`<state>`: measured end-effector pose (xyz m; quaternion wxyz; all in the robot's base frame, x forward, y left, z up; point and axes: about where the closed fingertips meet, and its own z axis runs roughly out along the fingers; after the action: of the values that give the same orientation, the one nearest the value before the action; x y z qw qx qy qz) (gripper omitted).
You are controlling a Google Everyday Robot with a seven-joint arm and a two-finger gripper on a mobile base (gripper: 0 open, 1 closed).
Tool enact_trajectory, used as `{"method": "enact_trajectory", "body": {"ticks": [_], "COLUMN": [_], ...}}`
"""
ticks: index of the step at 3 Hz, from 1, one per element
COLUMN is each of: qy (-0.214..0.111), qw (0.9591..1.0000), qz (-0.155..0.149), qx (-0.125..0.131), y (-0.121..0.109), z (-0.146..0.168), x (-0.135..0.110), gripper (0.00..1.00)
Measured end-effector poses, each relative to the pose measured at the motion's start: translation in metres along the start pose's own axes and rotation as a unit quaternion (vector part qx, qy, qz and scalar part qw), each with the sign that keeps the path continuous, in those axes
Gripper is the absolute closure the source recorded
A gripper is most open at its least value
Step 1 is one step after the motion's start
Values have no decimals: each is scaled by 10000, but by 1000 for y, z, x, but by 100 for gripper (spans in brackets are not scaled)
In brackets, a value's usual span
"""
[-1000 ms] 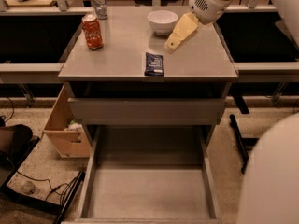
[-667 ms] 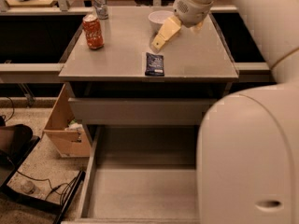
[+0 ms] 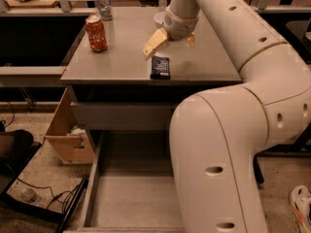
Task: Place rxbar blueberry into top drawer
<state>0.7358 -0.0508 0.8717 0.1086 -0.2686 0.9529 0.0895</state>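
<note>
The rxbar blueberry [image 3: 160,67], a flat dark navy bar, lies near the front edge of the grey cabinet top [image 3: 121,57]. My gripper [image 3: 171,42] hangs just above and slightly behind the bar, open and empty, with one tan finger [image 3: 154,42] to the bar's left and the other [image 3: 190,40] to its right. The lower drawer [image 3: 131,203] is pulled out wide below the cabinet, showing a bare grey floor and low side walls. My arm covers the drawer's right side.
A red-orange soda can [image 3: 96,33] stands at the left of the top, a silver can [image 3: 103,1] behind it. A white bowl [image 3: 159,18] sits behind the gripper. A plain grey drawer front [image 3: 121,115] is under the top. A cardboard box [image 3: 65,135] stands on the floor at the left.
My gripper has moved left and down from beside the bowl to just over the bar. The arm's elbow now fills the right of the view. The bar and cans have not moved.
</note>
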Motion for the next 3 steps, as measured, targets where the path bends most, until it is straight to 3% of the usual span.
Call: {"method": "enact_trajectory", "body": {"ticks": [1, 3], "qy": [116, 652], "qw": [9997, 9968], "qz": [204, 391], "qx": [25, 254], "y": [-2, 5], "z": [20, 63], "x": [-4, -6], "gripper": [0, 0]}}
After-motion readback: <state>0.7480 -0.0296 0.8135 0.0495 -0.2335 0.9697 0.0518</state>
